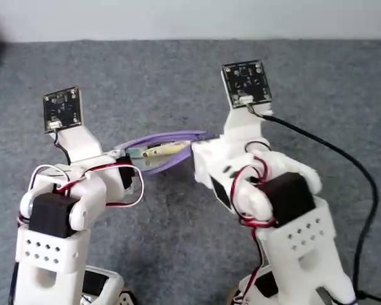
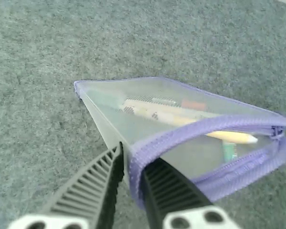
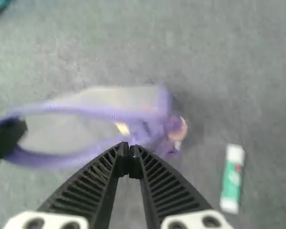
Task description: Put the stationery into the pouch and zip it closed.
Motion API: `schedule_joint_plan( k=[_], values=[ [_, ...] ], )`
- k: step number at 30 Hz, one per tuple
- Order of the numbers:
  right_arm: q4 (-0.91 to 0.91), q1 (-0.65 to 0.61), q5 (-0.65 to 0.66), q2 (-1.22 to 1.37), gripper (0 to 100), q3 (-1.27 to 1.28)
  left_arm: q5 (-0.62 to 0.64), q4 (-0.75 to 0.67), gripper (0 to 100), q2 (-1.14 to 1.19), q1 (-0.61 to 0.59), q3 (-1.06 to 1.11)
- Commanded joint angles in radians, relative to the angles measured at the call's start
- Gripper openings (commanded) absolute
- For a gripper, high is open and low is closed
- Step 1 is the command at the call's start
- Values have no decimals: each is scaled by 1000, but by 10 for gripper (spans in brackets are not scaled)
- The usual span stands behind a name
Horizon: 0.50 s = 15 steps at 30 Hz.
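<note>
Handling: the pouch (image 2: 133, 124) appears to be thin, soft, translucent plastic. It is probably light and floppy and likely to sag or twist if held at one point only. The woven zip band (image 2: 190, 131) looks like the firmest and least slippery part, so it is the best place to take hold. One grip belongs at the band's end, the other on the slider (image 2: 276, 131).

Left tool (image 2: 132, 160): narrow, clamped across the zip band at the pouch's near corner.

Right tool (image 3: 129, 151): fingers pressed together, tip at the purple band on the opposite end. It does not pinch the slider.

Location: the pouch is between the two arms, low over the grey table (image 2: 38, 71). Whether it rests on the table cannot be told.

Appearance: frosted clear walls with purple trim. The mouth gapes along most of its length. A pale yellow pencil (image 2: 181, 119) and other slim items lie inside.

Outstanding: a green-and-white stick (image 3: 231, 178) lies on the table just beside the pouch. Loading is judged incomplete and the zip is not yet closed.
</note>
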Motion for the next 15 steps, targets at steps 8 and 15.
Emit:
schedule_joint_plan(
  k=[8, 15],
  values=[
    [209, 237, 58, 39, 17, -12, 11, 2, 12, -8, -6, -42],
    [180, 357, 106, 321, 265, 54, 11, 3, 12, -8, -6, -42]
  ],
)
